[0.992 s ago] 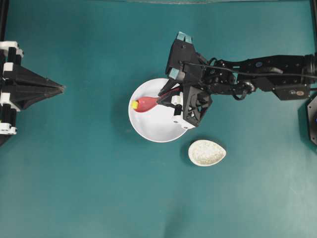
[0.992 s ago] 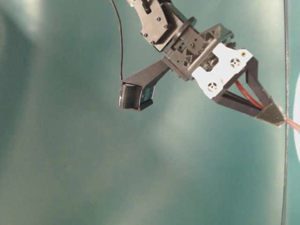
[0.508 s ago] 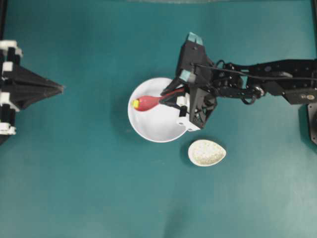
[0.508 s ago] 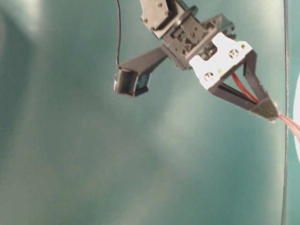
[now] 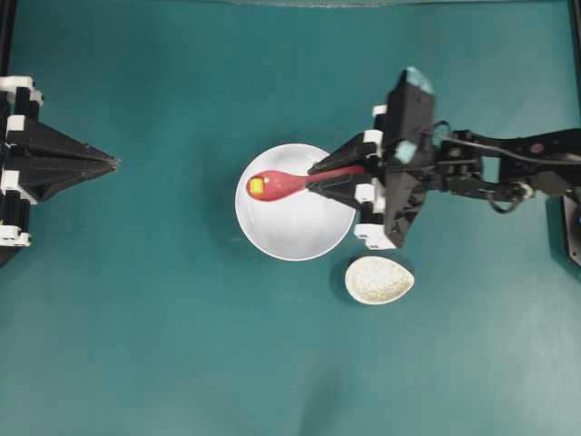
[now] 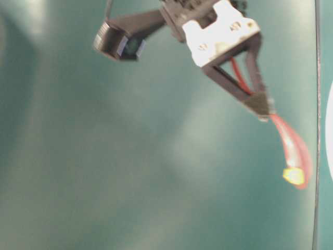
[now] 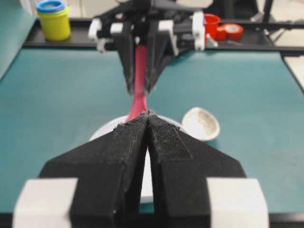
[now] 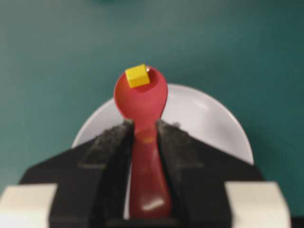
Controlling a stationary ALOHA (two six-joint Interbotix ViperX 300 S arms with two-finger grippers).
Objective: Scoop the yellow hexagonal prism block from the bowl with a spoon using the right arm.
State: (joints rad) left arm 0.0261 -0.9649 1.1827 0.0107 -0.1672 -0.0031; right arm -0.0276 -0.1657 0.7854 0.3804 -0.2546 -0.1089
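The yellow block (image 5: 257, 186) sits in the scoop of the red spoon (image 5: 290, 183), near its far tip, above the left part of the white bowl (image 5: 295, 232). A second ago the block lay at the spoon's tip, low against the bowl's left wall; now it rides inside the scoop, and the spoon has come up clear of the bowl — in the table-level view the scoop (image 6: 295, 156) with the block (image 6: 294, 176) hangs in the air, where before only the handle showed at the frame's edge. The right arm's wrist has drawn back to the right of the bowl, no longer over it.

The table-level view is blurred and cuts off the arm above the wrist; only a sliver of the bowl shows at its right edge. From the left wrist camera the block is hidden behind the left jaws, and the bowl (image 7: 107, 130) is mostly covered too.

The right gripper (image 5: 313, 182) has its jaws clamped on the spoon's handle, reaching leftward over the bowl's right rim, the spoon pointing away from it. The left gripper (image 5: 113, 163) rests well left of the bowl, jaws pressed together and holding nothing. A speckled spoon rest (image 5: 379, 280) lies on the green desk (image 5: 182, 345) just beside the bowl's lower right.
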